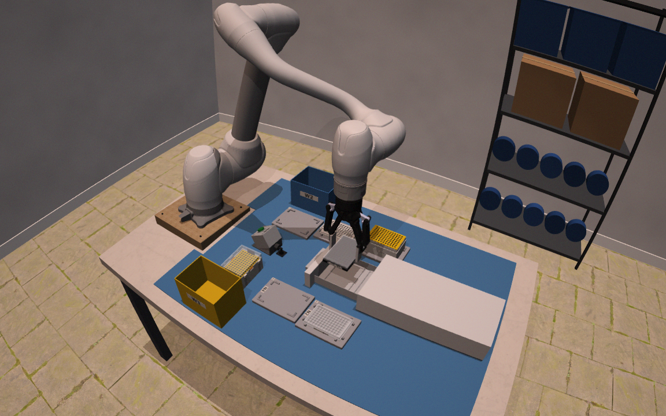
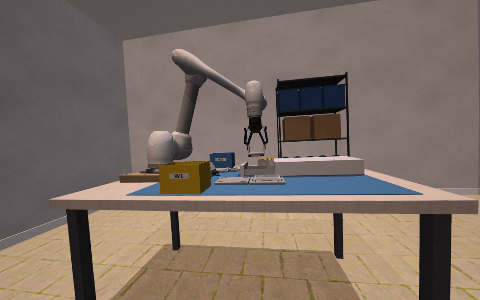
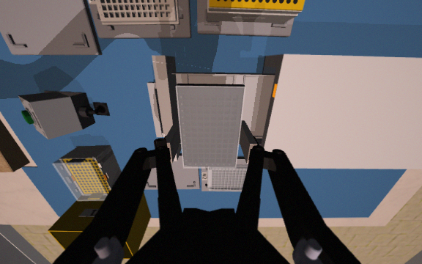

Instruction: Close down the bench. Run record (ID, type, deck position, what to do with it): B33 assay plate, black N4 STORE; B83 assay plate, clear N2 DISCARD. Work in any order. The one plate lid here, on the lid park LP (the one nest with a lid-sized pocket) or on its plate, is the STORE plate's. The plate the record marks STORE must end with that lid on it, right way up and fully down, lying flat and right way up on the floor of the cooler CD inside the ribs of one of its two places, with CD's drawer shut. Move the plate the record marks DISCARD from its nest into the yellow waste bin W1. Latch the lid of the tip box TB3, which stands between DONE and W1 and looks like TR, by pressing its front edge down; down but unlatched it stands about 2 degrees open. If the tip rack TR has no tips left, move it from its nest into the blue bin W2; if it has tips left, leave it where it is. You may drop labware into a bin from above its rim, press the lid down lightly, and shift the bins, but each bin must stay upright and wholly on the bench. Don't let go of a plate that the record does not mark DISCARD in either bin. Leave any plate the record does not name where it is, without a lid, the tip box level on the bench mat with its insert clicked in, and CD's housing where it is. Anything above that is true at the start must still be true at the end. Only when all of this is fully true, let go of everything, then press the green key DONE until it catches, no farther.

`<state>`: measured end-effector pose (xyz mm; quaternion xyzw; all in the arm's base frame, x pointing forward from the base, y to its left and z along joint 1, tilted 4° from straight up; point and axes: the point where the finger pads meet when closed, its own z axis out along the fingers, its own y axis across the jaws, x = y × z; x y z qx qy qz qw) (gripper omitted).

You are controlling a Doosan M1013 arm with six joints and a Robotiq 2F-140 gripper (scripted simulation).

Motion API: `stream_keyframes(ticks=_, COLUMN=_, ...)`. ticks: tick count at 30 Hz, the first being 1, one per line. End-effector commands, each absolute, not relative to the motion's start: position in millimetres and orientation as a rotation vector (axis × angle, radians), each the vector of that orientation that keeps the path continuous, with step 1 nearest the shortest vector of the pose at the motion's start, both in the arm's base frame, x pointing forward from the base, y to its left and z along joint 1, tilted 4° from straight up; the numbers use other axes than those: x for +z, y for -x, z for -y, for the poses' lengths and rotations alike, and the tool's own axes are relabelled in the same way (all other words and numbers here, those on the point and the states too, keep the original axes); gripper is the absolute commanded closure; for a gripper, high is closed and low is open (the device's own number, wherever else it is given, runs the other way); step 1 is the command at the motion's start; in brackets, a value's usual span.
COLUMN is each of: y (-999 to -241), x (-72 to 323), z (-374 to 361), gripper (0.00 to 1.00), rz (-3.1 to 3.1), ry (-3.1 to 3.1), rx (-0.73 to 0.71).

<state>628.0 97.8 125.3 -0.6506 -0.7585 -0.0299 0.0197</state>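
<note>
End effector (image 3: pixel 209 147): clenched on lidded plate (image 3: pixel 209 125), held level above open drawer (image 1: pixel 336 279) of white cooler (image 1: pixel 431 305), mid-table. Risks, judged: plate lands on drawer ribs, tilts; lid shifts on release; drawer then jams on closing.

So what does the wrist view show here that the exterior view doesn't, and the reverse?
Wrist only: the lidded plate's gridded top, centred over the open drawer, and the green DONE key. Exterior only: the plate's height above the drawer, the W1 label, the shelf rack. Both: the gripper shut on the plate, the cooler, the clear plate.
</note>
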Motion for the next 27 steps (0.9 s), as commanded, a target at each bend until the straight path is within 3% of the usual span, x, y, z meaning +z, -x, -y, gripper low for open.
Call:
stream_keyframes(ticks=1, y=-628, x=121, z=-98, gripper=1.00, rz=2.354, ry=2.019, rx=-0.093)
stream_keyframes(ticks=27, y=-628, x=91, z=-100, gripper=1.00, rz=2.354, ry=2.019, rx=-0.093)
